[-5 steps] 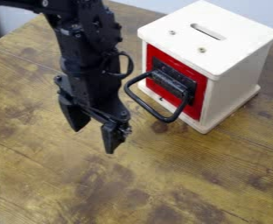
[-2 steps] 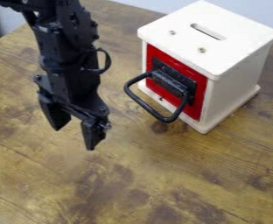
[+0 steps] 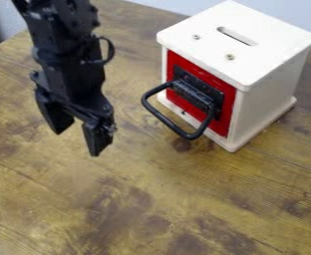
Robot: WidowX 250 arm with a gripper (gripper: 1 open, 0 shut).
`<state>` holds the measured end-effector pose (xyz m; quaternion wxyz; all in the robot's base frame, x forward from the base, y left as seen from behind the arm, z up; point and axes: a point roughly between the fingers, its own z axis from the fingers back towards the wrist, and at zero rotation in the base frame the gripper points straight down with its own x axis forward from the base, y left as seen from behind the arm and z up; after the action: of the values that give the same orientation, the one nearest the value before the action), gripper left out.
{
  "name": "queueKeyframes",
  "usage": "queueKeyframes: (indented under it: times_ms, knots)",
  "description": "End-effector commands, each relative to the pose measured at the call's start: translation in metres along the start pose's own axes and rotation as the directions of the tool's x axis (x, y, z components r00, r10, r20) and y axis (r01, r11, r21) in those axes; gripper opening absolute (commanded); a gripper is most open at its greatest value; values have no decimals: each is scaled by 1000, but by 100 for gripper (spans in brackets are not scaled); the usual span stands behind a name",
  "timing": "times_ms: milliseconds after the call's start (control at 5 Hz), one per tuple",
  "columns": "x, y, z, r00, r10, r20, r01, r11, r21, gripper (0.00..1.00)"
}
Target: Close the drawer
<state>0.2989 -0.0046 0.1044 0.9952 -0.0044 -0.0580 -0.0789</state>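
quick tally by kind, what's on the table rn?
Box: 1
Drawer: 1
Loop handle: 1
Gripper: 1
Total: 4

Hidden and cropped regions, single camera view.
You see the arm [image 3: 63,45] cut off by the top edge; the box [image 3: 251,50] hides the drawer [image 3: 195,95] sides and interior, so its depth cannot be judged. The table [image 3: 158,214] runs off the left, right and bottom edges.
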Motion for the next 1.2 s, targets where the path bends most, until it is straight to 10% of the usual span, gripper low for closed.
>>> queueKeyframes:
  times_ms: [0,1000]
  knots:
    - [-3,-11,33,996,-50,70,50,999,2,100]
    - [-6,-12,14,999,50,20,-50,999,12,100]
